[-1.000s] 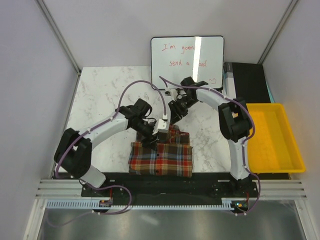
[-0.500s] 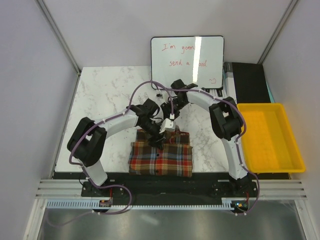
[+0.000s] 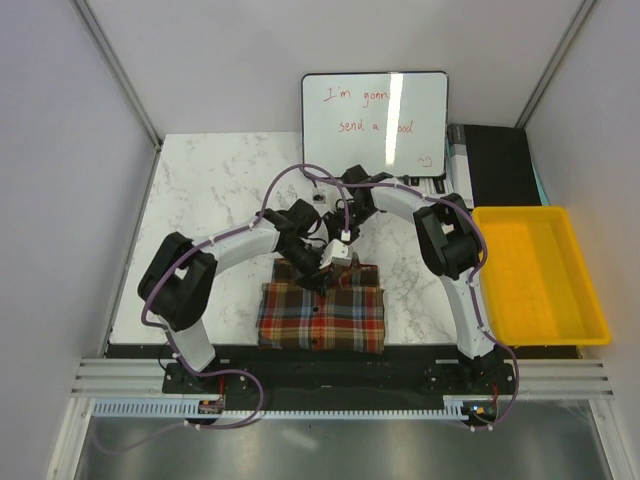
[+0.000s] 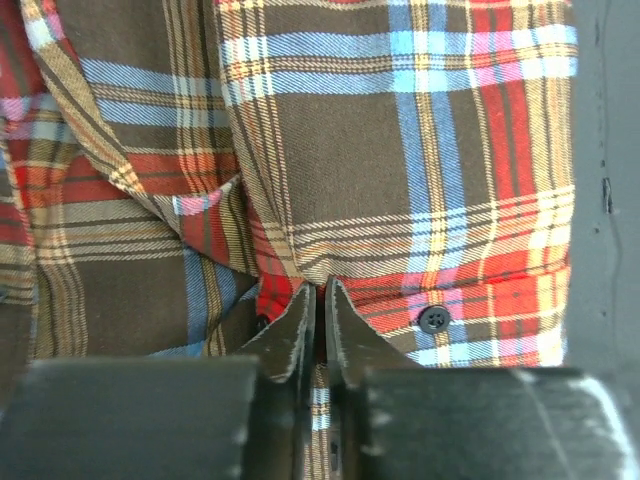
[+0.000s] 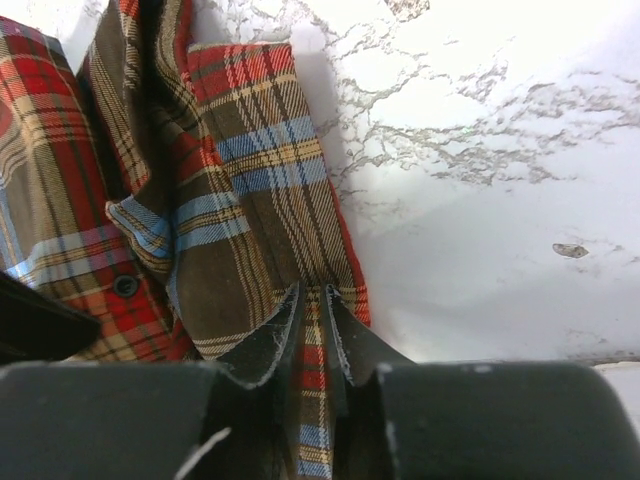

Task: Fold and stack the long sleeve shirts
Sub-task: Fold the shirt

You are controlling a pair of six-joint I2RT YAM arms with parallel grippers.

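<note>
Pinching the far end of the garment is the step we judge to be in hand, with both arms met over the middle of the marble worktop (image 3: pixel 210 190). Starting on the left, we see the left claw (image 4: pixel 320 288) with its two dark tapered fingers almost together on a raised ridge of cloth, near a small dark button (image 4: pixel 433 319). We read that as a grip on the plaid shirt (image 3: pixel 322 318).

The shirt lies at the near edge of the worktop, midway between the two arm bases. It is already gathered into a rough rectangle whose far end is narrower and rumpled under the claws. Its flannel looks soft and brushed, checked in red-orange, dark brown-green, pale blue and cream, and its layers lap loosely rather than lying flat.

Moving right, the right claw (image 5: pixel 313 292) is likewise closed on a doubled edge of the same shirt, where the cloth meets bare white stone veined in grey. We think the next move calls for the left claw to draw the folded part toward the far end while the right claw stays in place, keeping the pull even so the soft layers do not slide or bunch. Farthest right, beside the worktop, stands a rigid, shallow yellow plastic bin (image 3: pixel 590 330).
</note>
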